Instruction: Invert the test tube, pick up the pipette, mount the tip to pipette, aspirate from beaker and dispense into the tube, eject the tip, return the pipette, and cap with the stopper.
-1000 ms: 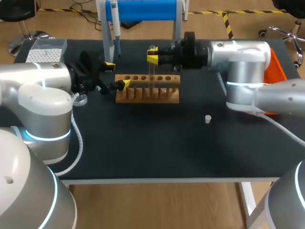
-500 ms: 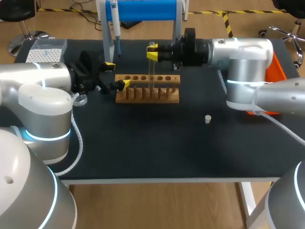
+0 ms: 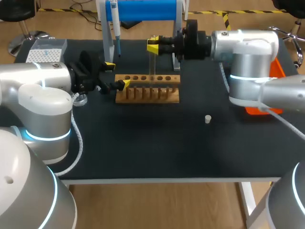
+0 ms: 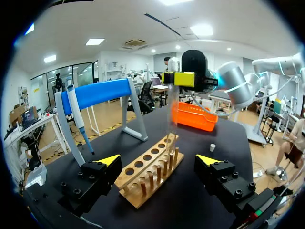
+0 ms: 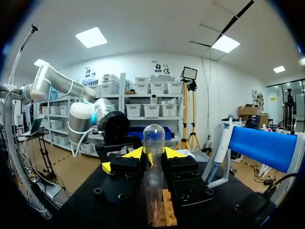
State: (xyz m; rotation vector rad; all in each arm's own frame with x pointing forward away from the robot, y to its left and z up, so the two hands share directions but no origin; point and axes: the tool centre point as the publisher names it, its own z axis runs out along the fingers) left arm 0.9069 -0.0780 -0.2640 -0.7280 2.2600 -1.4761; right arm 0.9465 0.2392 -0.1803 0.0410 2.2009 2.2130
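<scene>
Right gripper (image 3: 153,46) clenched on the clear test tube (image 3: 153,64), rounded end up, now higher over the wooden rack (image 3: 147,94) than a second ago. Left gripper (image 3: 117,74) unmoved, fingers spread around the rack's end. Stopper (image 3: 208,119) lies on the table (image 3: 143,143).

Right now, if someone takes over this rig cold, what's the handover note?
Right gripper: shut on the test tube, held upright over the rack, rounded end up, so not yet inverted.
Left gripper: open, straddling the rack's near end.
Pipette hangs on the blue stand. Stopper lies on the table, right of the rack. Tip box sits at the far left corner.
Done: tube gripped.
Left: invert the tube, then everything from pipette pick-up to capping.
</scene>
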